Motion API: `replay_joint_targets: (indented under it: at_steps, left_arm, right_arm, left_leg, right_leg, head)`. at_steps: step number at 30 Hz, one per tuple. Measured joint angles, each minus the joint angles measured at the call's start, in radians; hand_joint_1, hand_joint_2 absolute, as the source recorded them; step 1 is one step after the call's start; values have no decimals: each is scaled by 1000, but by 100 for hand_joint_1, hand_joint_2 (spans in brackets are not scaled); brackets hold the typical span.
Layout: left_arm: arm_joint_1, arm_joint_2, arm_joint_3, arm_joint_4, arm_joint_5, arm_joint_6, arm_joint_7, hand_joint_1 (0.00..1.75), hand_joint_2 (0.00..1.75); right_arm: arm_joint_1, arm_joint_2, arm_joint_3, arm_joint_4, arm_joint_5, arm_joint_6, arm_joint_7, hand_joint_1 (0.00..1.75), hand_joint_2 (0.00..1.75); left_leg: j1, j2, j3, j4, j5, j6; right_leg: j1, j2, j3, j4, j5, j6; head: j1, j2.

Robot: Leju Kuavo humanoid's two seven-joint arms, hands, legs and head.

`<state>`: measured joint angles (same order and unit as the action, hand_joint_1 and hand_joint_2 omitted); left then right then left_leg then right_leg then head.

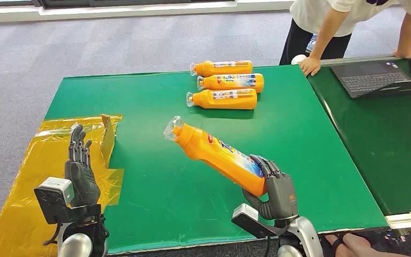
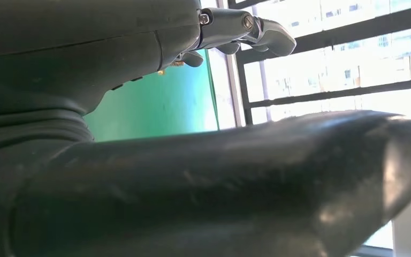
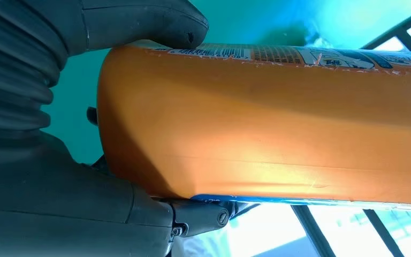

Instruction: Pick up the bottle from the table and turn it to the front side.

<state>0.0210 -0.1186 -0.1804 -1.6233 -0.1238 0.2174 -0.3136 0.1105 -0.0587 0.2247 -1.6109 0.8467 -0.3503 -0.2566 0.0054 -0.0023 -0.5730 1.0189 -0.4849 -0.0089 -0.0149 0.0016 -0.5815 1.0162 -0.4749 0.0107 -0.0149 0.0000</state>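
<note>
An orange bottle [image 1: 217,153] with a clear cap and a colourful label is held off the green table [image 1: 155,107], tilted with its cap up and to the left. My right hand [image 1: 278,187] grips it at its base end, fingers wrapped round the body. In the right wrist view the orange bottle [image 3: 267,118] lies between the thumb and the fingers [image 3: 198,214]. My left hand [image 1: 79,171] hovers over the table's near left, fingers straight and apart, holding nothing; its thumb and fingers [image 2: 246,27] show in the left wrist view.
Three more orange bottles [image 1: 226,83] lie side by side at the far middle of the table. Yellow film [image 1: 43,160] and a small yellow box [image 1: 107,136] are at the left. A person [image 1: 353,21] leans on a second table with a laptop [image 1: 380,77] at right.
</note>
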Motion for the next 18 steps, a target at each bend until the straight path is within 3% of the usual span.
replay_joint_targets:
  at_steps: [4,6,10,18]
  left_arm:
    - [0,-1,0,0,-4,3,1,0,0]
    - [-4,-4,-4,16,2,-52,38,0,0]
    - [-38,-8,-22,79,27,-196,116,0,175]
    - [-121,-8,-71,165,-11,-213,150,0,175]
  right_arm:
    - [1,2,0,-4,3,-2,-1,175,175]
    - [2,10,0,-20,23,-33,-21,175,175]
    - [-10,36,5,-42,89,-119,-75,175,175]
    - [-42,60,11,-43,82,-154,-82,175,175]
  left_leg:
    - [0,0,0,0,0,0]
    - [0,0,0,0,0,0]
    - [0,0,0,0,0,0]
    - [0,0,0,0,1,0]
  right_leg:
    - [0,0,0,0,0,0]
    - [0,0,0,0,0,0]
    - [0,0,0,0,1,0]
    - [0,0,0,0,1,0]
  head:
    - [0,0]
    - [0,0]
    - [0,0]
    - [0,0]
